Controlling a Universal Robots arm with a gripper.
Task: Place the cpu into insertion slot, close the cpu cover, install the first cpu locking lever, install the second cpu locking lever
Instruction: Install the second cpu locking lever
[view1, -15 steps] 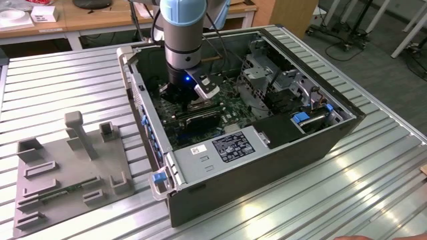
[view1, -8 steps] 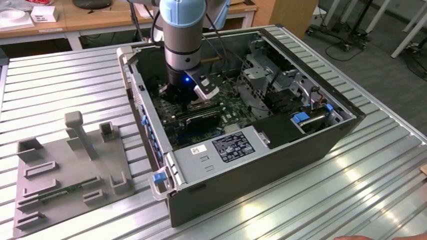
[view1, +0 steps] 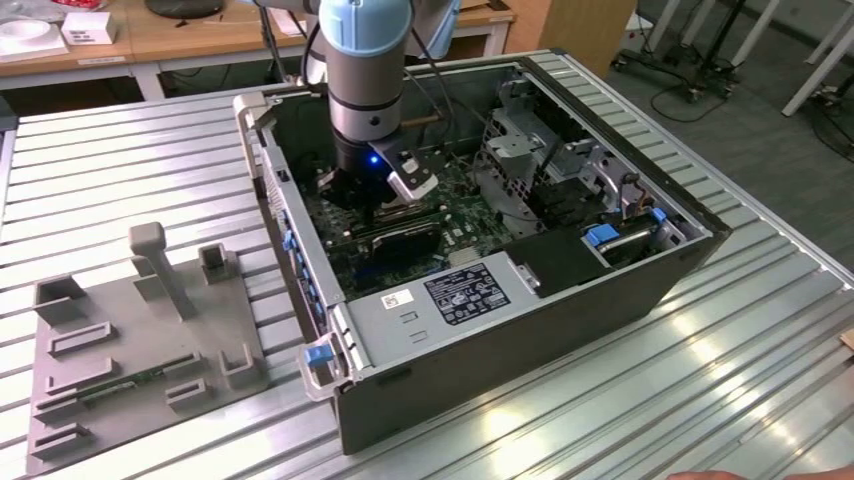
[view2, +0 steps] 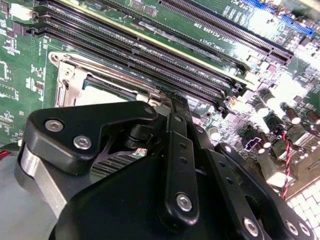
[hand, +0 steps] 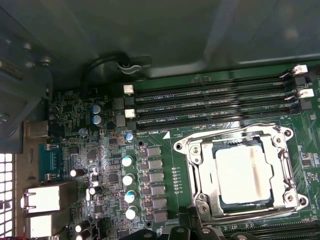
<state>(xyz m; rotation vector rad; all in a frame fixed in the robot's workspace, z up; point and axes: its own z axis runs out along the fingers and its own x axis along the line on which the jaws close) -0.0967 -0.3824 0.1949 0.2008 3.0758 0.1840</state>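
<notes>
Nearest the wrist cameras, the gripper hangs low over the green motherboard, its black linkage reaching down at the edge of the insertion slot; its fingers are pressed together. Just beyond them, in the first wrist view, the cpu lies flat in that socket, pale and square, framed by the cpu cover, which appears to be down around it (I judge the chip seated, the arm working at the socket's rim). Past the socket run the long black memory slots. Farther out, the exterior view shows the open computer case holding the board, on a ribbed metal table.
</notes>
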